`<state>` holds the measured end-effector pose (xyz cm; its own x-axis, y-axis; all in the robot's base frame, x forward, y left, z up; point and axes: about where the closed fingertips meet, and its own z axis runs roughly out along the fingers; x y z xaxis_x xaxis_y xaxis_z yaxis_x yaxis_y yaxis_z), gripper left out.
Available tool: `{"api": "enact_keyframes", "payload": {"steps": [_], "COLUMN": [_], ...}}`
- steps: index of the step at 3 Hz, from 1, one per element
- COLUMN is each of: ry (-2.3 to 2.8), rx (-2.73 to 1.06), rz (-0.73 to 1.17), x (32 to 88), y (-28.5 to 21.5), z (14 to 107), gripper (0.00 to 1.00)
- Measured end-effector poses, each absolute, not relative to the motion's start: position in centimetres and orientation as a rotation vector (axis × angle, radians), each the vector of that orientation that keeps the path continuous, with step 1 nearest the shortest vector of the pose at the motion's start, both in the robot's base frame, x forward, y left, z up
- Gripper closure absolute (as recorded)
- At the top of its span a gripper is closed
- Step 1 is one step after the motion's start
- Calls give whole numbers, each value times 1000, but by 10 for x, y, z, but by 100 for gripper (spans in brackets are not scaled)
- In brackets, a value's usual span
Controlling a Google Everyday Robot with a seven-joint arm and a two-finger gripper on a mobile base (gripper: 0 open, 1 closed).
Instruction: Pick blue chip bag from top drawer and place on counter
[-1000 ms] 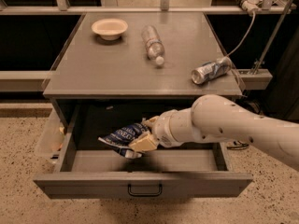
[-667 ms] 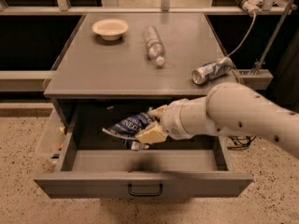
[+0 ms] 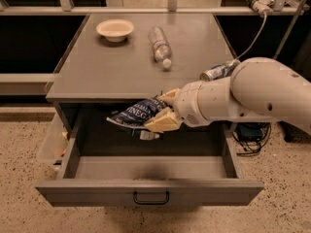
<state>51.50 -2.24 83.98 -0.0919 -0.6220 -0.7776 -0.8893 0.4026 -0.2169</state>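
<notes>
The blue chip bag [image 3: 137,113], dark blue foil with white lettering, hangs in my gripper [image 3: 163,111], which is shut on its right end. The bag is lifted above the open top drawer [image 3: 150,191], at about the level of the counter's front edge. The drawer is pulled fully out, with its black handle [image 3: 151,198] at the front centre. The grey counter [image 3: 121,67] lies just behind and above the bag. My white arm [image 3: 243,93] reaches in from the right.
On the counter stand a white bowl [image 3: 115,29] at the back left, a clear plastic bottle [image 3: 160,46] lying in the middle and a crushed silver-blue can [image 3: 218,71] at the right edge. A cable [image 3: 250,147] lies on the floor at the right.
My gripper has risen with the chip bag from inside the drawer up to the level of the counter's front edge.
</notes>
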Motion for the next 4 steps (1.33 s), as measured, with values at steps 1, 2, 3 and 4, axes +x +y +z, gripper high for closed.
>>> {"api": "enact_keyframes", "payload": {"steps": [1,2,3,4], "ry": [1732,1617,1542,1505], "rx": [-1388,-1479,-1519,-1496], "rz": [320,229,193,226], "x": [536,570,598,633], "y": [-14,4,17,25], "z": [870,916,947,954], "gripper": [100,100,100,100]}}
